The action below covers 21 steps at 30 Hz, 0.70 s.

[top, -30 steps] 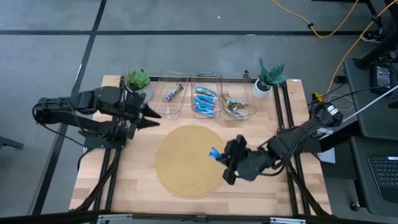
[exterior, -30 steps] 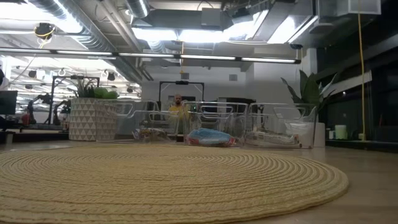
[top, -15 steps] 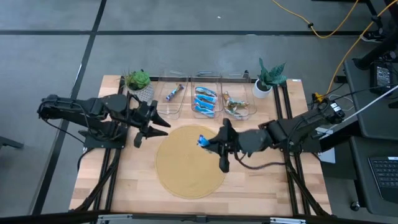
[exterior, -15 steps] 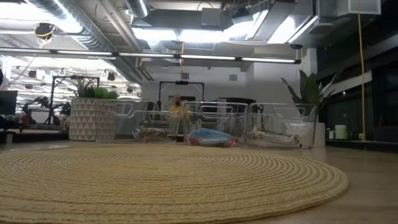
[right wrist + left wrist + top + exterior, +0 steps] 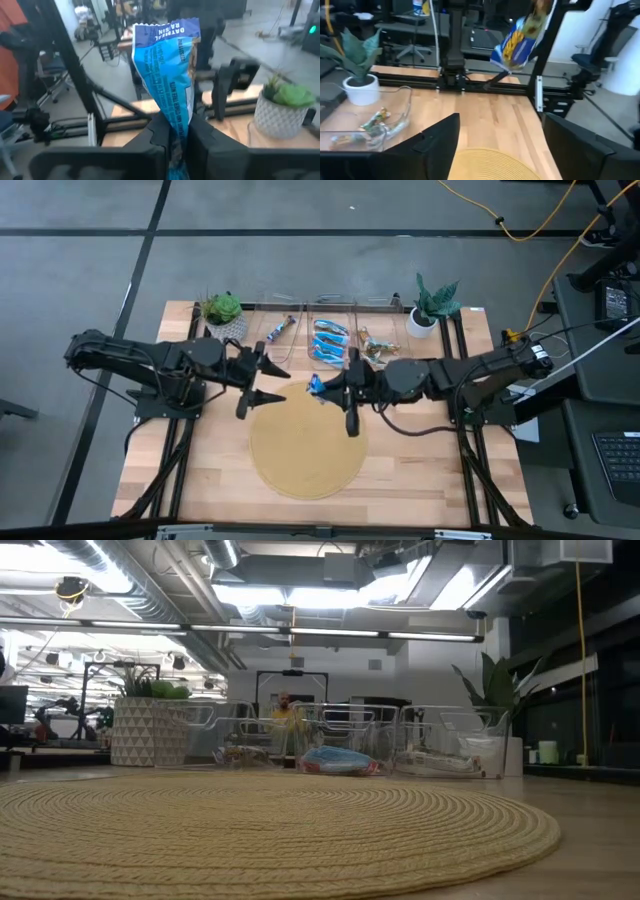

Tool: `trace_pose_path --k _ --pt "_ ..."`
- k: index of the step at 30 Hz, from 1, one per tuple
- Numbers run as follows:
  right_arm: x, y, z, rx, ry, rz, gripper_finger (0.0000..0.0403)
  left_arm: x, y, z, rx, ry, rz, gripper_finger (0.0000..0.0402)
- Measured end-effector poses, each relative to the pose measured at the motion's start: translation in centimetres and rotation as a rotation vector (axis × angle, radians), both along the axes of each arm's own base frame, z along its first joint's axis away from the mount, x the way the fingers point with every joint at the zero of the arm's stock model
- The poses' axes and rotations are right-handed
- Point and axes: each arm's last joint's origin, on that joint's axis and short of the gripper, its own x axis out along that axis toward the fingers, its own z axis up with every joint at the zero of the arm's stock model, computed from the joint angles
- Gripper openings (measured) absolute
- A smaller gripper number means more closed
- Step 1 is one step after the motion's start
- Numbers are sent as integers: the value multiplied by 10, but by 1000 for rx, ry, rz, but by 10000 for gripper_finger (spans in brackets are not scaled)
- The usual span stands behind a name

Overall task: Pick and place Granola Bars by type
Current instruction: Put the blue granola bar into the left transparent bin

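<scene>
My right gripper (image 5: pixel 330 387) is shut on a bright blue granola bar (image 5: pixel 317 385) and hangs over the far edge of the round woven mat (image 5: pixel 305 445). The bar (image 5: pixel 167 70) sticks out past its fingertips toward my left gripper (image 5: pixel 278 383). That gripper stands open, a short way to the bar's left, and faces it. In the left wrist view the bar (image 5: pixel 517 42) hangs clear beyond the open fingers (image 5: pixel 437 145). More bars lie in three clear bins: one (image 5: pixel 280 330), several blue ones (image 5: pixel 330 340), and green-brown ones (image 5: pixel 378 348). My right gripper pinches the blue bar by one end (image 5: pixel 174 131) between its two fingers (image 5: pixel 152 142). The fingers lie about level and point toward the table's left. The rest of the bar stands out beyond the fingertips, lifted clear of the mat.
Two potted plants flank the bin row at the far edge, one left (image 5: pixel 222 310) and one right (image 5: pixel 435 305). The low view shows the mat (image 5: pixel 270 830) and bins (image 5: pixel 340 745), with neither gripper in it. A person sits far back in the room (image 5: pixel 287 712).
My right gripper has carried the blue bar from the mat's right side up and toward the far left, turning from a downward slant to about level. My left gripper has moved toward the table's middle, nearer the bar, and has opened wider.
</scene>
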Motion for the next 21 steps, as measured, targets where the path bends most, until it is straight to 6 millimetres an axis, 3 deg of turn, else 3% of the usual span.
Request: trace_pose_path --k 6,21 --pt "4 -11 8 -4 -78 27 40 9 1 0 38 -39 68 299" --pt "7 -20 16 -14 -159 30 38 25 -1 9 40 -196 80 302"
